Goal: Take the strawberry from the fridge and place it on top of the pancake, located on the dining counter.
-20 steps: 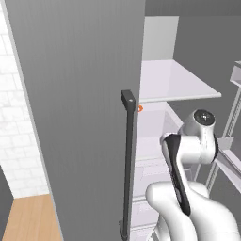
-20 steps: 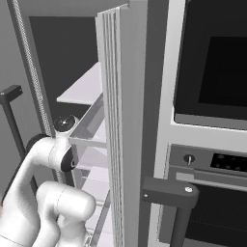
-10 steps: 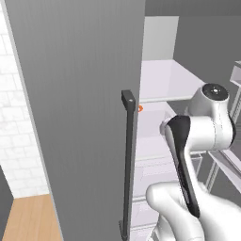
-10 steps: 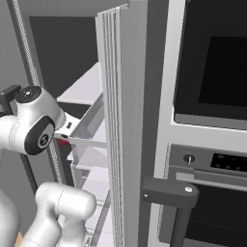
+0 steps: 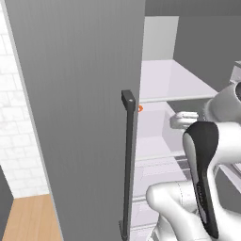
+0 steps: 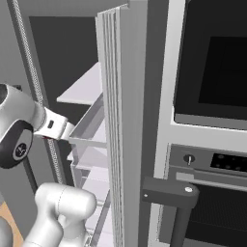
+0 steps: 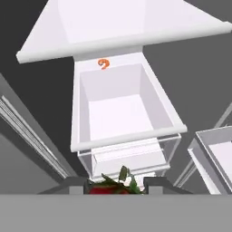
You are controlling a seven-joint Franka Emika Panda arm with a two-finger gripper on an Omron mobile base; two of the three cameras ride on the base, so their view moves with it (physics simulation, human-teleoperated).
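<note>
Fingers (image 7: 117, 186) clamped on the strawberry (image 7: 113, 186) at bottom center of the hand view, apparently just in front of the open fridge's (image 5: 84, 94) clear drawer (image 7: 122, 113), small orange piece (image 7: 103, 64) at upper center behind it.

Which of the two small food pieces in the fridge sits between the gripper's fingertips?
The red strawberry with green leaves, between the gripper tips in the hand view. The small orange piece lies apart, behind the clear drawer.
</note>
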